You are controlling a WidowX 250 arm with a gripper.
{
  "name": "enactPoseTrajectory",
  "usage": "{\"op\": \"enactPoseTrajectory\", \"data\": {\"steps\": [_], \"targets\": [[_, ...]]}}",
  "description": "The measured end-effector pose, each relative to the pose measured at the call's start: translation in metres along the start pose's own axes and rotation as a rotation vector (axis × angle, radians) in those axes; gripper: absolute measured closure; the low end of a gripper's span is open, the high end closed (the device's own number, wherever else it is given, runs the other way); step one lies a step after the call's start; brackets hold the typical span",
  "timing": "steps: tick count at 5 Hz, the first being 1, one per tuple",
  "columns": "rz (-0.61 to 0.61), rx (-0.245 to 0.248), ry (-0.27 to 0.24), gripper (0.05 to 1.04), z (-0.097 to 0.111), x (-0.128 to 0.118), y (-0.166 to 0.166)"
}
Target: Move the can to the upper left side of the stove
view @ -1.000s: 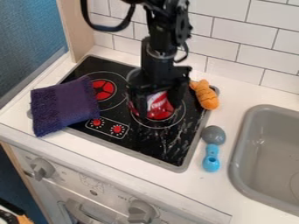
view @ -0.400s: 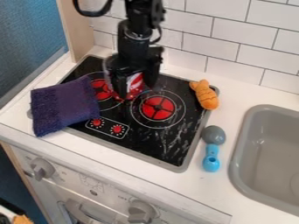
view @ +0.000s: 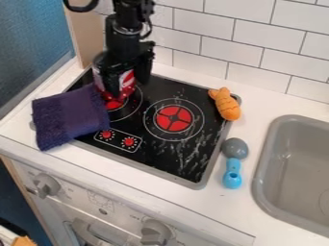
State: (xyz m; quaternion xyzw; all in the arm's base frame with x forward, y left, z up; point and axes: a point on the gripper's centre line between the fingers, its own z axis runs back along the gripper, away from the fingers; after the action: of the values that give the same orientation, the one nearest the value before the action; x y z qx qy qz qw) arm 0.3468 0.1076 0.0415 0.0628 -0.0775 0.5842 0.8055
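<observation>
Red-and-white striped, cylindrical can is sitting within the grip of a black two-finger gripper, whose fingers are closing around it. Nearest the camera, two grey plastic knobs are jutting from the stove's white front panel. On the white counter, a spoon with a grey bowl and blue handle is lying between the cooktop and a grey, round-cornered sink basin (part of a circular outline is showing on its floor). A dark purple, fuzzy cloth is draping over the left side of the black, grey-rimmed cooktop. An orange, ridged toy is resting across its back right edge. Farther back, the can is occupying the upper left area, by the left red burner; slanting white bands are crossing its red side, and its contents are staying hidden.
</observation>
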Motion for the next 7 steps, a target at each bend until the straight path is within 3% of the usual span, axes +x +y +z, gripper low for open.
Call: {"op": "enactPoseTrajectory", "data": {"steps": [1, 4, 5, 6, 7], "targets": [[0.025, 0.024, -0.024, 0.084, 0.0, 0.012, 0.001], [0.052, 0.007, -0.002, 0.083, 0.002, 0.023, 0.002], [0.064, -0.041, 0.017, 0.083, 0.023, 0.025, 0.003], [0.065, -0.059, 0.024, 0.083, 0.042, 0.025, 0.009], [0.071, -0.099, 0.0, 0.083, 0.067, 0.027, 0.013]]}}
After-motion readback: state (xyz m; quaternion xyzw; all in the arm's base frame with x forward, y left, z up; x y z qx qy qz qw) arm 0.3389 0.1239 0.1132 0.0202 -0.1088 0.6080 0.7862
